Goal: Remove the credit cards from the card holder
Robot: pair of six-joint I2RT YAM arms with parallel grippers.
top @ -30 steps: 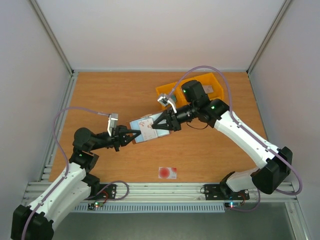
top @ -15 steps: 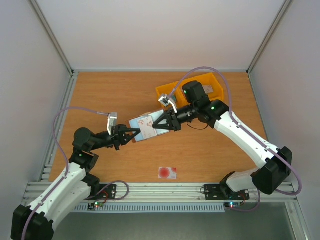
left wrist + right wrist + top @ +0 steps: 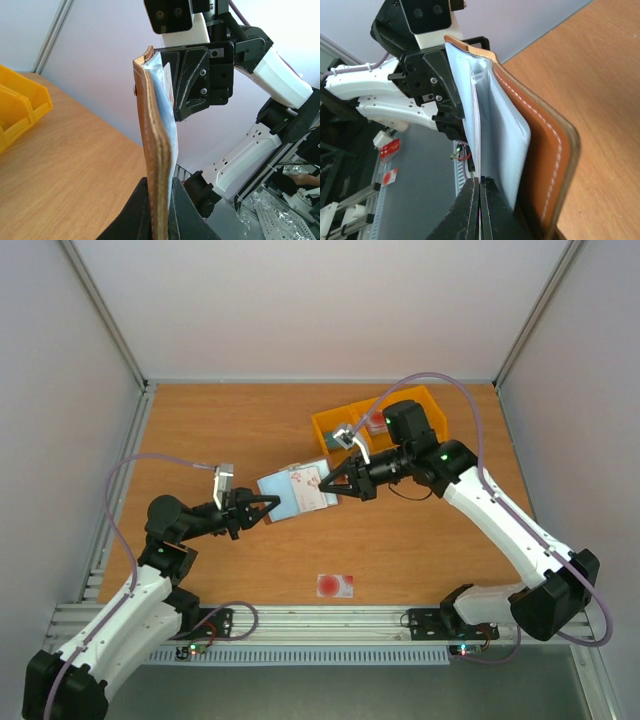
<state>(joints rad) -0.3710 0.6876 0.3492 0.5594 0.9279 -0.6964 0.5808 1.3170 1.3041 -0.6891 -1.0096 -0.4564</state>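
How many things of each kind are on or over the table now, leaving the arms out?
card holder: 1
credit cards: 2 (one flat on the table, one pinched by the right gripper at the holder)
yellow bin: 1
Total: 4
A reddish item in the bin is too small to identify, so it is not counted.

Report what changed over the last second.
The right tool, shut on a credit card, drew back to the right toward the yellow bin, apparently sliding that card partway out of the card holder. The left tool kept its grip on the holder in the same spot. The loose card near the front did not move.
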